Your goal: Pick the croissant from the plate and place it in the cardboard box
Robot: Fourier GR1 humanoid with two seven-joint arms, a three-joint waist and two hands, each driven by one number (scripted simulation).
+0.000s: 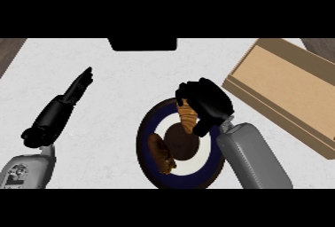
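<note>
Right robot hand [208,104] over plate's upper rim, fingers curled round croissant [188,118]. Croissant's top end hidden under hand; lifted or resting on plate [142,137], cannot tell. Brown pastry [161,154] alongside, kind unclear. Cardboard box [288,84] just right, cut off at edge. Left robot hand [73,93] straight-fingered over desk [98,146], holding nothing.

Golden croissant [188,119] on navy-rim plate [141,141]; tan cardboard box [288,84] upper rt, angled.

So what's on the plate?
A croissant, its top end covered by the right hand curled round it, and another brown pastry.
</note>
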